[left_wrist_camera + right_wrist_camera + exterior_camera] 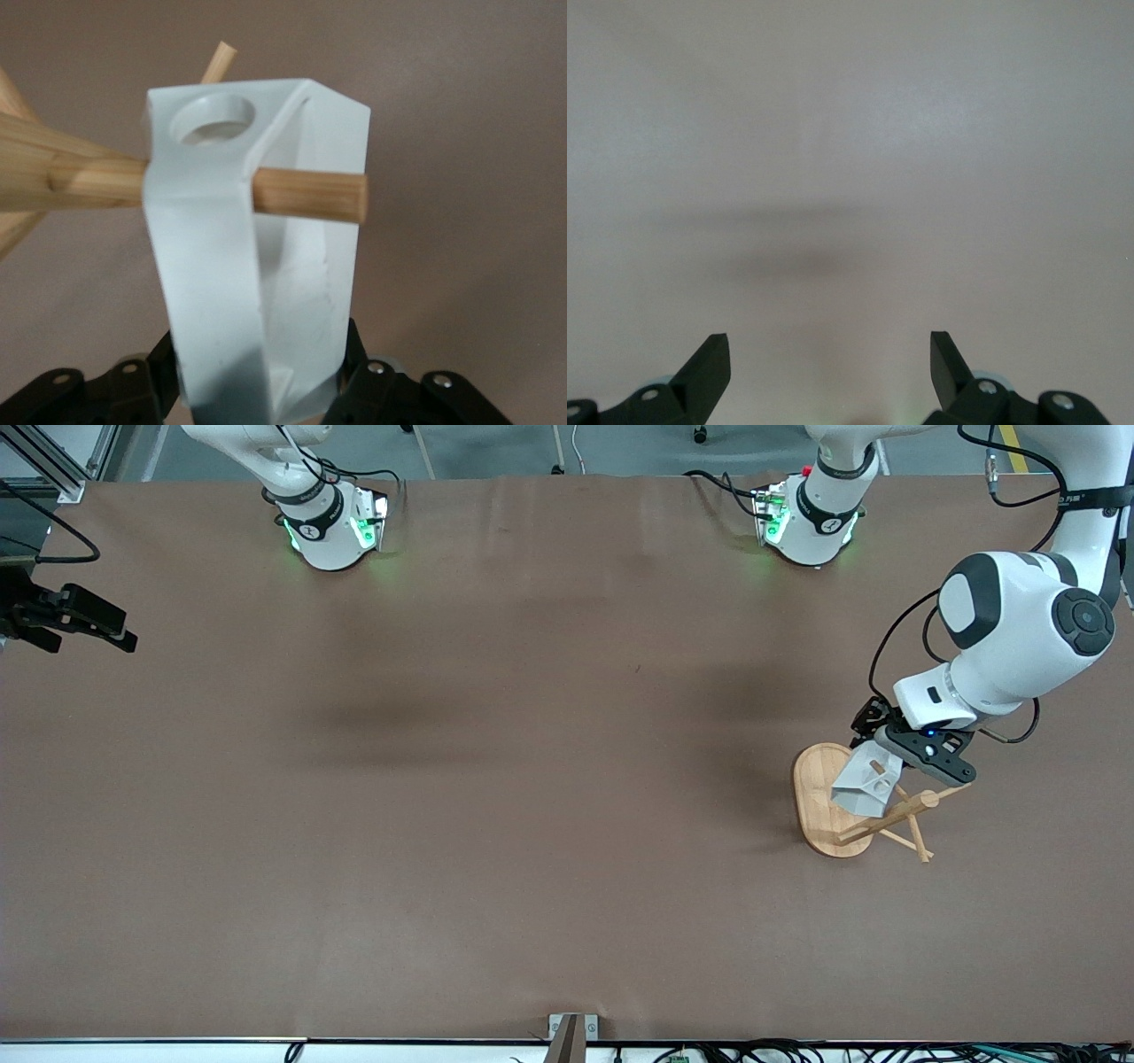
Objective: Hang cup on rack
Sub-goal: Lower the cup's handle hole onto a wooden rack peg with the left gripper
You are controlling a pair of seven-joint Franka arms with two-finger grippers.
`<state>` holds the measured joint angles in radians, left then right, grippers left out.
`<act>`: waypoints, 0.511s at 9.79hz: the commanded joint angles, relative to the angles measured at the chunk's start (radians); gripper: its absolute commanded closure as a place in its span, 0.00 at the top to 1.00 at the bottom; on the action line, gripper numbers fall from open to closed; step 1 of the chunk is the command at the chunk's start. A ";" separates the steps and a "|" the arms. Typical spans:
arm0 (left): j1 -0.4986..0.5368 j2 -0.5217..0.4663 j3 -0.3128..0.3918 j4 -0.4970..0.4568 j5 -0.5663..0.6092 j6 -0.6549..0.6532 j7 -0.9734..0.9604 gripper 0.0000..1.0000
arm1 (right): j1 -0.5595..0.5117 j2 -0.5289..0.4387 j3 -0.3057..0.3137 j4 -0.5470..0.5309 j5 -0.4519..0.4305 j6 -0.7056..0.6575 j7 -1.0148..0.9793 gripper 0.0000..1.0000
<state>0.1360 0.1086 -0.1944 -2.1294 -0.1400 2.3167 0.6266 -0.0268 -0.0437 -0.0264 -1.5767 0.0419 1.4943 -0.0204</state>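
Here, cup point(257, 266) lengthwise across peg point(310, 195)

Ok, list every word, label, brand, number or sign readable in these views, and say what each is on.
None can be read.
The left arm's link near the frame edge carries dark lettering, too small to read.
The cup, the rack, the left gripper holding the cup, and the waiting right gripper over bare table show no text.

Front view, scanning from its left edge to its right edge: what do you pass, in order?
Right tool, open over the table's edge → rack base → cup, threaded on a peg → left tool holding the cup.
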 commanded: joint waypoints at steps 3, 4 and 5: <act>-0.007 0.011 0.009 0.028 0.003 -0.003 -0.042 1.00 | -0.012 0.002 0.010 0.006 -0.011 0.003 0.014 1.00; -0.007 0.000 0.009 0.048 0.003 -0.037 -0.060 1.00 | -0.012 0.002 0.010 0.006 -0.011 0.003 0.014 1.00; -0.007 -0.012 0.009 0.083 0.003 -0.089 -0.097 1.00 | -0.012 0.002 0.010 0.006 -0.010 0.001 0.014 1.00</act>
<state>0.1360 0.1011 -0.1929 -2.0702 -0.1404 2.2864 0.5655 -0.0269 -0.0435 -0.0264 -1.5766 0.0419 1.4946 -0.0200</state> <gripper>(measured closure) 0.000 0.000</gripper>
